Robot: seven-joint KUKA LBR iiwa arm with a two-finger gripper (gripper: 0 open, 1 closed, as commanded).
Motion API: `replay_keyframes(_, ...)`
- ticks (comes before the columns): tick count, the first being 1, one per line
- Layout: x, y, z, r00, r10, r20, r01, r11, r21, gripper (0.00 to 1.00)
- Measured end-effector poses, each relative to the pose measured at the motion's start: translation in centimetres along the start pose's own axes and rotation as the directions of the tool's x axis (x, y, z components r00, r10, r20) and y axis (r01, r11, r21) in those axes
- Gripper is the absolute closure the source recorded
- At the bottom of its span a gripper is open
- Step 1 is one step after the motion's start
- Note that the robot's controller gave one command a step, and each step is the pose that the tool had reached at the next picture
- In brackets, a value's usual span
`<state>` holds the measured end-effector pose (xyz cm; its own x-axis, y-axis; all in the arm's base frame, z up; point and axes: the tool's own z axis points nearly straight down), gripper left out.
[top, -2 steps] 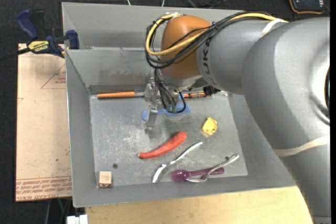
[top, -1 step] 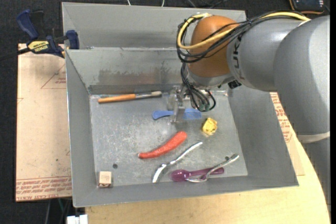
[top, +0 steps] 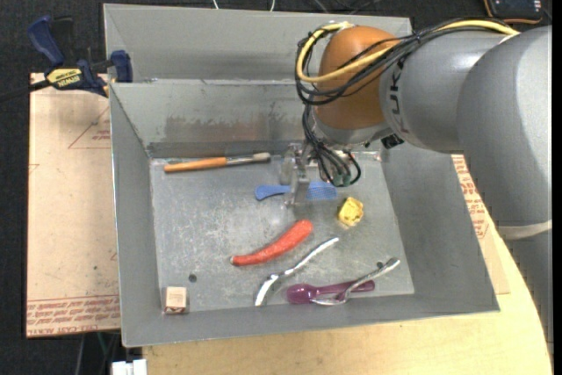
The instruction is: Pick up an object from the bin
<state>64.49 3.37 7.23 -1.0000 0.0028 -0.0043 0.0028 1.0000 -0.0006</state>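
My gripper (top: 295, 193) hangs low in the middle of the bin, right over a flat blue piece (top: 270, 191). The blue piece sticks out on both sides of the gripper, left and right. Just below lies a red, curved, pepper-shaped thing (top: 274, 246). A small yellow block (top: 350, 212) sits to the gripper's right. To the left, along the back wall, lies a tool with an orange handle (top: 211, 162).
Near the front lie a white plastic utensil (top: 294, 270) and a purple spoon (top: 327, 292) with a metal piece (top: 379, 268) on it. A small wooden cube (top: 176, 299) sits in the front left corner. The arm with its orange cover and cables crowds the back right.
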Motion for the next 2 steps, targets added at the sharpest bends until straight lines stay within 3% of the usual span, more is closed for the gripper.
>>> replay_keyframes(1, 0.0, 0.0, -0.1, 1.000, 0.001, 0.001, -0.001, 1.000, -0.001, 1.00)
replay_keyframes(2, 0.3, 0.0, -1.8, 1.000, 0.002, -0.011, -0.002, 1.000, -0.001, 1.00)
